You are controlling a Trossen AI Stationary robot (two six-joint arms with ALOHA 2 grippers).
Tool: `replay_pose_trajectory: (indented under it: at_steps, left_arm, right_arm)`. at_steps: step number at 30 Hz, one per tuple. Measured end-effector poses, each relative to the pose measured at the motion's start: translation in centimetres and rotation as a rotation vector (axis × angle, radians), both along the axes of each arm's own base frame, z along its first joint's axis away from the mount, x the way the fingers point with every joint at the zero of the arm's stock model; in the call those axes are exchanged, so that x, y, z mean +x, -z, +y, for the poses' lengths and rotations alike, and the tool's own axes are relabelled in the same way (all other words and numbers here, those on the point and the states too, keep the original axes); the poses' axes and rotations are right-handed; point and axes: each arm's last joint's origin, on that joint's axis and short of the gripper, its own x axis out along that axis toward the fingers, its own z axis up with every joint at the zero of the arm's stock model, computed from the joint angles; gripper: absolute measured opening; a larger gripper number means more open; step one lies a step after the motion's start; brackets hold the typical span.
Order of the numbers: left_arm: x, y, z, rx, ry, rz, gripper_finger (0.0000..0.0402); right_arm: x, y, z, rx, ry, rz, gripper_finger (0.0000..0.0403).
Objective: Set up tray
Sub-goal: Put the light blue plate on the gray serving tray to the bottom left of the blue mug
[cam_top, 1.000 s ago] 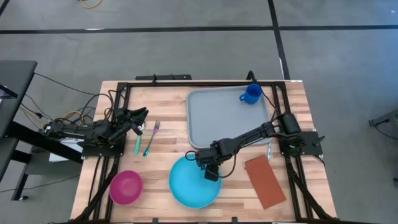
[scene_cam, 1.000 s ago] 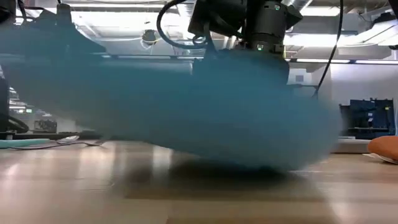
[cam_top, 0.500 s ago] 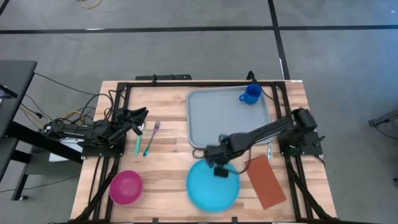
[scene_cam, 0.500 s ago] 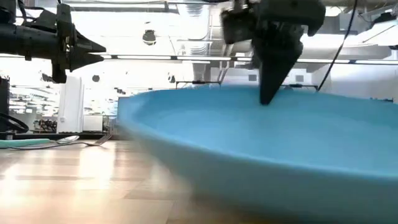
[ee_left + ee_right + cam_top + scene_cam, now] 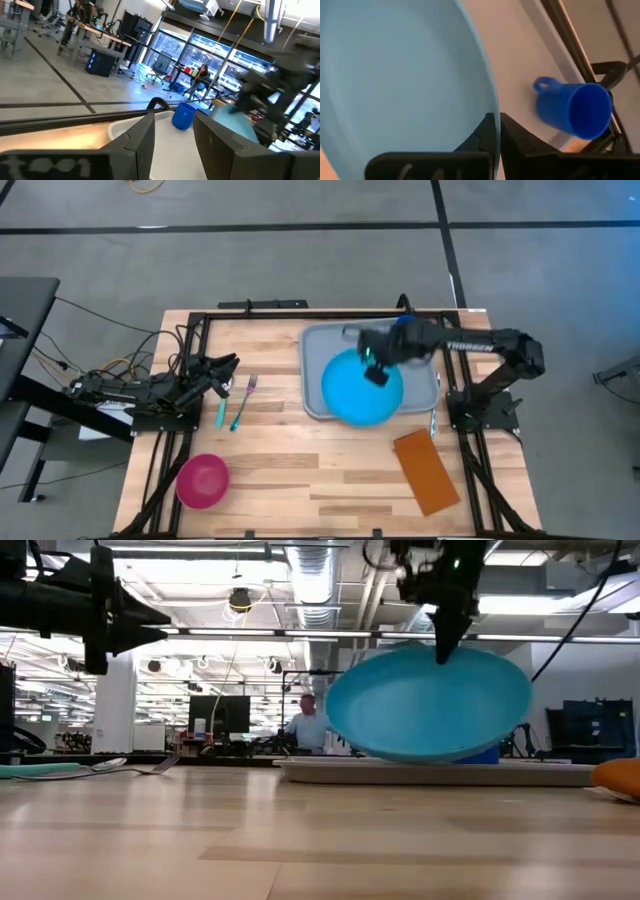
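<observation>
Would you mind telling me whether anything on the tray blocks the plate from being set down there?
Only the blue cup, standing in the tray's far right corner. The plate, held by the right gripper, hangs over bare tray surface beside it.

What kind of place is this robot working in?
Probably a robotics lab or open workshop: exposed ceiling ducts, desks with monitors behind the wooden table, and a person seated at one.

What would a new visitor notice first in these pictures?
First, the round light-blue plastic plate, held tilted in the air above the large grey-blue rectangular tray by the right gripper, shut on its rim. Next, the blue plastic cup on the tray's far corner, and the pink bowl at the table's near left.
</observation>
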Motion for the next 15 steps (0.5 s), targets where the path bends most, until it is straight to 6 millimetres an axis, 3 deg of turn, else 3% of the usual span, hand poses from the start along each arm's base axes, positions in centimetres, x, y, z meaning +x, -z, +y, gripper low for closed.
replay_pose_trajectory:
  at_steps: [3,7,15]
  left_arm:
    - [0.0,0.0,0.0,0.003,0.016,-0.001,0.0123]
    - [0.0,0.0,0.0,0.003,0.016,-0.001,0.0123]
    - [0.0,0.0,0.0,0.004,0.016,-0.001,0.0123]
  right_arm:
    - [-0.6,0.8,-3.5,0.048,0.042,-0.017,0.0001]
    - [-0.7,3.3,-6.9,0.139,0.055,-0.044,0.0001]
    - [0.6,7.9,-8.9,0.281,0.047,-0.003,0.0001]
